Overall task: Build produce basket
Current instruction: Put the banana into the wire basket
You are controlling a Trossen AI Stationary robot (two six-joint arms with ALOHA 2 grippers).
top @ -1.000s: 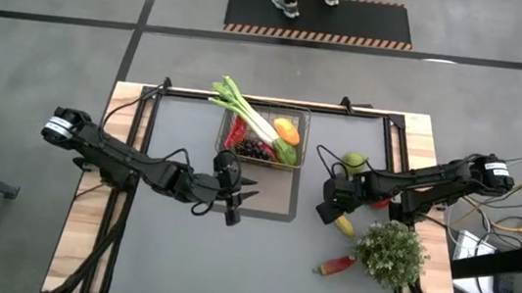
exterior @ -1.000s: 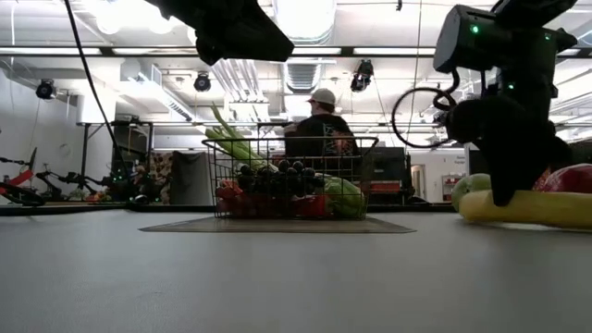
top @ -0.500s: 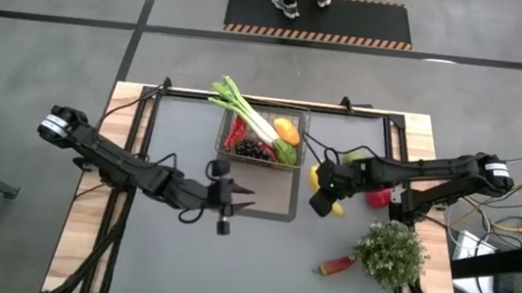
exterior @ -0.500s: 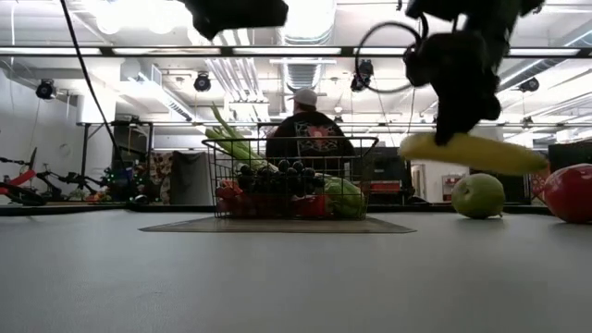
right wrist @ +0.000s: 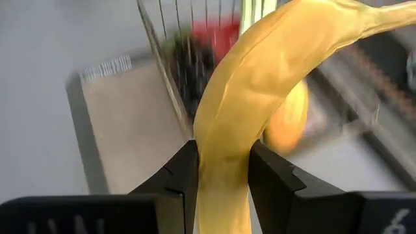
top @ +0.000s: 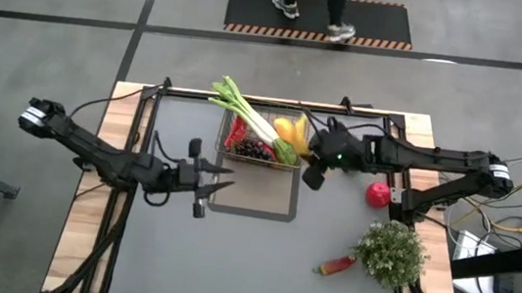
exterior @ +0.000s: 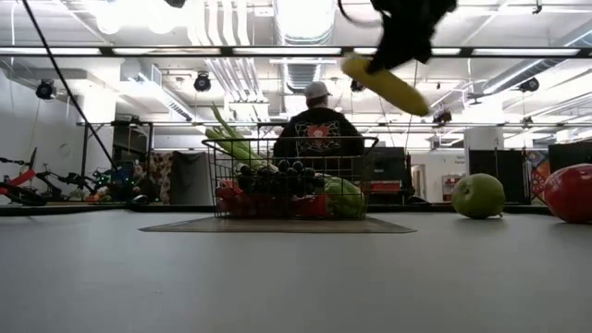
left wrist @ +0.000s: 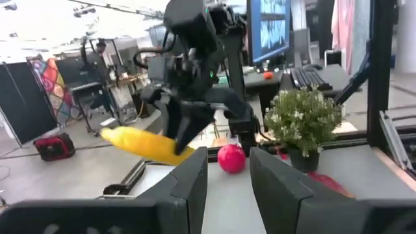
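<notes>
The wire basket (top: 262, 139) stands on a dark mat (top: 269, 205) at the table's far middle. It holds the leek (top: 245, 110), grapes (top: 259, 150) and other produce. My right gripper (top: 309, 154) is shut on the yellow banana (top: 299, 129), high above the basket's right end, as the low view shows (exterior: 387, 85). A red apple (top: 378, 193) and a green pear (exterior: 478, 195) lie on the table to the right. My left gripper (top: 223, 180) stands open, holding nothing, in front of the basket's left part. My right gripper pinches the banana near one end (right wrist: 221, 146) between its two fingers (right wrist: 179, 172), which lie across it. It comes from the table's right side, slanting down. The banana is lifted clear and tilted, its free end (exterior: 416, 104) lower than the held end.
A bushy potted plant (top: 390, 252) stands at the near right, with a red pepper (top: 336, 266) lying beside it. A person (exterior: 319, 129) stands beyond the table's far edge. The grey table surface (top: 228, 261) stretches toward the near edge.
My right gripper has lifted the banana off the table and carried it up and left toward the basket's right end, rolling its wrist; the banana now slants. My left gripper has drawn back toward the table's left edge, rising and tipping level.
</notes>
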